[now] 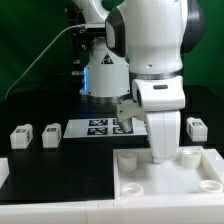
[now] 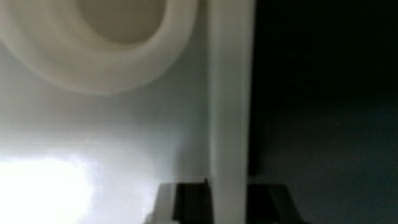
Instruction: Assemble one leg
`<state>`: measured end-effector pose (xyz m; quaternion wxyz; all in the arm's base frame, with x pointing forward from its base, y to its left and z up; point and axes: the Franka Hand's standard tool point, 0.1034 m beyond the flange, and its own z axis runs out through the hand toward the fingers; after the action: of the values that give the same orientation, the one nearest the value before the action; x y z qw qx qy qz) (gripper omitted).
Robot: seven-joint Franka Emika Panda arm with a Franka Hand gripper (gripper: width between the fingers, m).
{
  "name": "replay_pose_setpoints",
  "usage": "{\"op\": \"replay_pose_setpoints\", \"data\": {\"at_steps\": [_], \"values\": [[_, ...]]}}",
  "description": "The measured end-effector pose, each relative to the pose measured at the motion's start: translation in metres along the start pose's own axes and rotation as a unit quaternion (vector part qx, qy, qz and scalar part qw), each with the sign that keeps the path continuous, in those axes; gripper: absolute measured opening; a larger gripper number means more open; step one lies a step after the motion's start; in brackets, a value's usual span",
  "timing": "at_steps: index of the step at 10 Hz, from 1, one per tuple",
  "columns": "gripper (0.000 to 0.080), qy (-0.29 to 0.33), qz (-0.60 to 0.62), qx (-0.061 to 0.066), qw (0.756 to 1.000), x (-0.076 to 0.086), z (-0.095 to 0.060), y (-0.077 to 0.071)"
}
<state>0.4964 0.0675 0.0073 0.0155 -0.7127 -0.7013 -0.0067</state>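
We cannot see the fingertips in the exterior view: the gripper reaches down to the back wall of the white tray, and its pale body blends with the tray's plastic. The arm fills the middle of that view and covers part of the marker board behind it. The tray is cut off at the exterior view's right edge.

The wrist view is blurred and very close. Two dark fingers sit on either side of a thin upright white strip, with no gap that we can make out, so the gripper looks clamped on the tray's wall. Beside the strip we see the tray's pale surface with a round hole, cut off by the frame. The other side of the strip is plain darkness.

No leg is in the grip. One leg and a second leg stand side by side on the black table at the exterior view's left, near the marker board. A third leg stands at the exterior view's right, behind the tray. We find no fourth; their tags are too small to read.
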Motion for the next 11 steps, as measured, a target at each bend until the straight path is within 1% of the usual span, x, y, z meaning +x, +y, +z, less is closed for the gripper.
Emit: {"op": "replay_pose_setpoints", "data": {"at_steps": [1, 2, 3, 4, 5, 6, 7, 8, 11], "values": [[0.0057, 0.000, 0.002, 0.000, 1.000, -0.0003, 0.0000, -0.0001], [0.0150, 0.000, 0.002, 0.000, 1.000, -0.0006, 0.0004, -0.0003], [0.0286, 0.000, 0.003, 0.000, 1.000, -0.0008, 0.0004, -0.0002], [0.0286, 0.000, 0.003, 0.000, 1.000, -0.0009, 0.0004, -0.0002], [0.0487, 0.000, 0.003, 0.001, 1.000, -0.0011, 0.0005, -0.0002], [0.0610, 0.000, 0.003, 0.001, 1.000, -0.0012, 0.0005, -0.0003], [0.0610, 0.000, 0.003, 0.001, 1.000, -0.0013, 0.0005, -0.0003], [0.0640, 0.000, 0.003, 0.001, 1.000, -0.0014, 0.0005, -0.0002], [0.0648, 0.000, 0.004, 0.001, 1.000, -0.0019, 0.0006, -0.0002]]}}
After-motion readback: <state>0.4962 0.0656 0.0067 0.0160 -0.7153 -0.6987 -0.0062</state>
